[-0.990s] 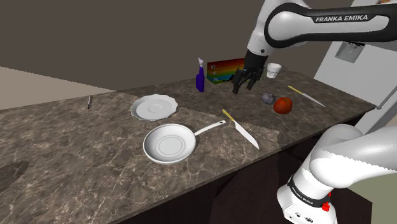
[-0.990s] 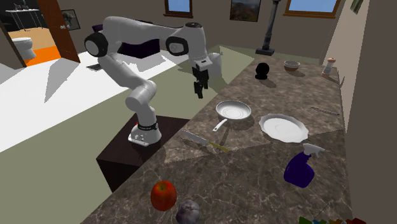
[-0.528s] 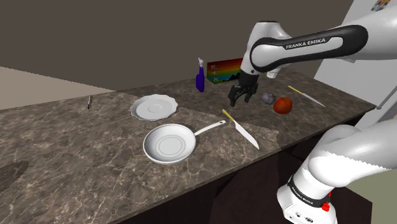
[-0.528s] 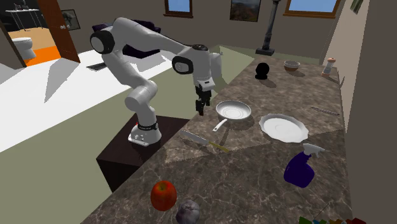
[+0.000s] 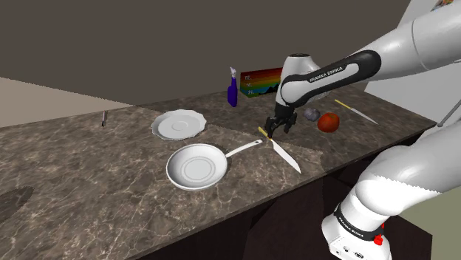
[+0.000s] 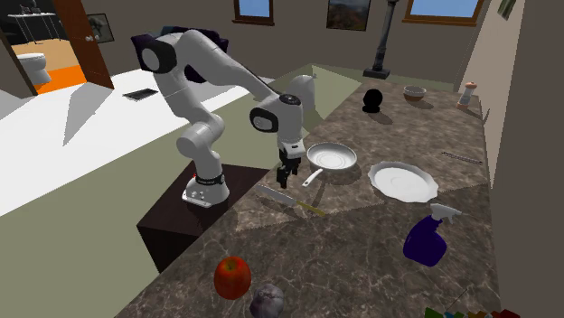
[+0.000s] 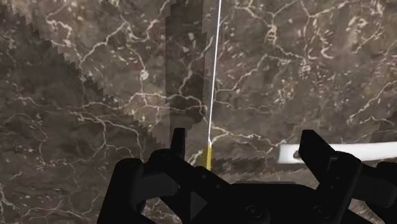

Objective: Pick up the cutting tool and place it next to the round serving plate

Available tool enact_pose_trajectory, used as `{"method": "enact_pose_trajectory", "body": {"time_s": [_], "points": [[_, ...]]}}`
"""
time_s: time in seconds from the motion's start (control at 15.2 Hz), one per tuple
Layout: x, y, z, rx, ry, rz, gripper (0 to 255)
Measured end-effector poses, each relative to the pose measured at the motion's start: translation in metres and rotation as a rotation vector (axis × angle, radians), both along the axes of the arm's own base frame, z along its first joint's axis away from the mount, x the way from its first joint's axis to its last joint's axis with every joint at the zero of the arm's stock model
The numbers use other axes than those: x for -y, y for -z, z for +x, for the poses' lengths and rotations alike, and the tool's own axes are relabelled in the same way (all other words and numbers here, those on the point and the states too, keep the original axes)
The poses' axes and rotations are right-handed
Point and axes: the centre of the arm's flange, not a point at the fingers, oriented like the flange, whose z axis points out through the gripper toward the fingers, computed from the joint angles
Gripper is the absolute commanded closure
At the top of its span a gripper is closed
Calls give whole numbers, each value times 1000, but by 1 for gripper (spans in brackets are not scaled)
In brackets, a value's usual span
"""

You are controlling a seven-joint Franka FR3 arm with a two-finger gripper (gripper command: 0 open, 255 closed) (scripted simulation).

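Observation:
A knife (image 5: 284,153) with a pale blade and a yellow handle (image 5: 263,134) lies on the dark marble counter, beside the pan's handle. The knife (image 6: 287,198) is also in the second exterior view. My black gripper (image 5: 272,131) hangs open just above the handle end, pointing down. In the wrist view the thin blade (image 7: 214,63) runs away from the gripper (image 7: 245,149) and the yellow handle (image 7: 205,156) sits close to one finger (image 7: 178,143), untouched. The round white scalloped plate (image 5: 178,124) rests farther back on the counter, beyond the pan; it also shows as plate (image 6: 403,181).
A white frying pan (image 5: 196,166) lies between knife and plate, its handle (image 7: 343,151) near my other finger. A purple spray bottle (image 5: 233,89), a rainbow box (image 5: 262,80), a red apple (image 5: 329,122), a grey-purple lump (image 5: 311,114) and a second knife (image 5: 354,111) stand behind.
The arm has swung down and toward the pan, bringing the open gripper from higher up to just over the knife's yellow handle. Nothing on the counter moved.

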Motion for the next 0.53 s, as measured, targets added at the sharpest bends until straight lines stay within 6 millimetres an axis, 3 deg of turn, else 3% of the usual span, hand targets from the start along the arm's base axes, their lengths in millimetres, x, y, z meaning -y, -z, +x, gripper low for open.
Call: {"method": "enact_pose_trajectory", "body": {"time_s": [0.2, 0.53], "points": [[16, 37, 4, -24, 29, -10, 0], [18, 68, 6, -30, 37, -14, 0]]}}
